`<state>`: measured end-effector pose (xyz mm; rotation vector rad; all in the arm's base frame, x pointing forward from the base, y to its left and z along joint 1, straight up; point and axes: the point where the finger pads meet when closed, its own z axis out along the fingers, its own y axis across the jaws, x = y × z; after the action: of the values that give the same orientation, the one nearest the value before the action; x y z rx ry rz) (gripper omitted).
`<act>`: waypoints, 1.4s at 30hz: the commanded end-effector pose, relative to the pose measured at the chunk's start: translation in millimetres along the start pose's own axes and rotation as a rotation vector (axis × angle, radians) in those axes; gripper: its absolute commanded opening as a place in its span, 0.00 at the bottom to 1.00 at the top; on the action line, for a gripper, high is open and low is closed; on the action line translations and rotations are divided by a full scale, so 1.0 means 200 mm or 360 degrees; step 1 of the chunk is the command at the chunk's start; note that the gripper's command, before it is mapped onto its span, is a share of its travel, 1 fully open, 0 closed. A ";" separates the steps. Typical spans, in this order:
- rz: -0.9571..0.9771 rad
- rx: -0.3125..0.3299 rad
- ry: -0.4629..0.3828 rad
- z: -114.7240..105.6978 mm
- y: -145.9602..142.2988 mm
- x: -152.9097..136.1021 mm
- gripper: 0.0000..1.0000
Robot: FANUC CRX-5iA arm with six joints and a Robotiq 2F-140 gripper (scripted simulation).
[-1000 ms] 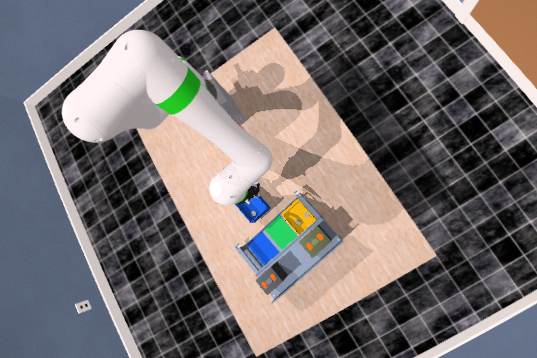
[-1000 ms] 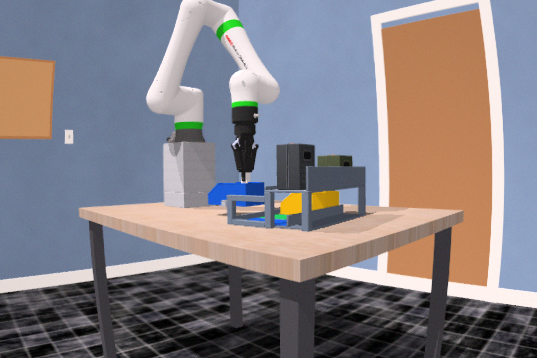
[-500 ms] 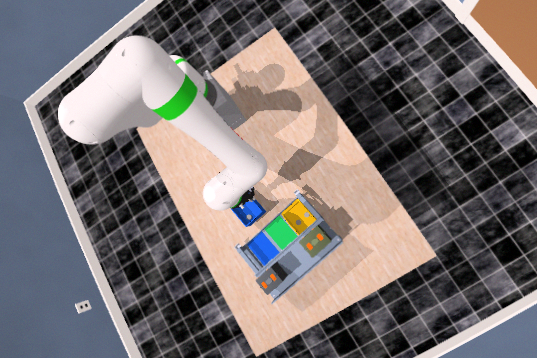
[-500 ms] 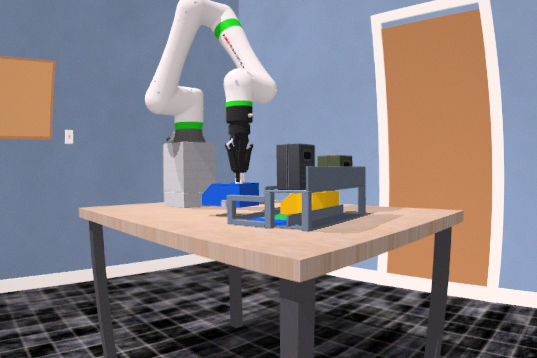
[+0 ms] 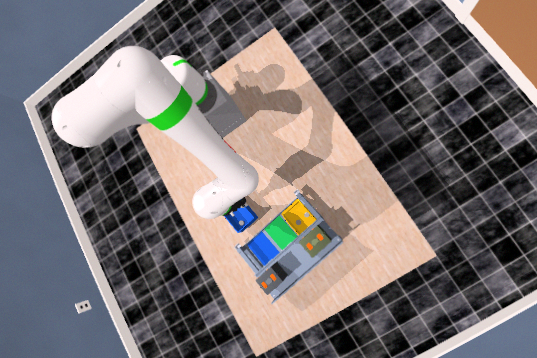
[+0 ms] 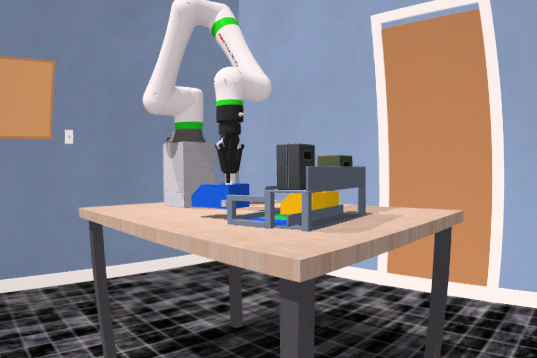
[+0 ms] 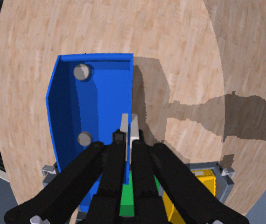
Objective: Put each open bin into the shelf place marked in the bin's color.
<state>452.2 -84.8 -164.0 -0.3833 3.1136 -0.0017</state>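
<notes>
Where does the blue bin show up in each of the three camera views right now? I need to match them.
Top: blue bin just left of centre, beside the shelf.
Exterior: blue bin left of centre, on the table behind the shelf.
Wrist: blue bin left of centre, gripper on its right wall.
Shared landmark: yellow bin.

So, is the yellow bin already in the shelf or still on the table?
In the shelf. The top view shows the yellow bin inside the shelf frame, beside the green mark; the exterior view agrees.
</notes>
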 end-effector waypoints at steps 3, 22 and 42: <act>-0.0001 -0.0001 0.0000 0.00 -0.10 0.01 0.00; -0.0001 -0.0001 0.0000 0.01 -0.19 0.01 0.00; -0.0001 -0.0001 0.0000 0.01 -0.19 0.00 0.00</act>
<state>459.2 -121.9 -165.3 -0.3840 3.1138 0.0001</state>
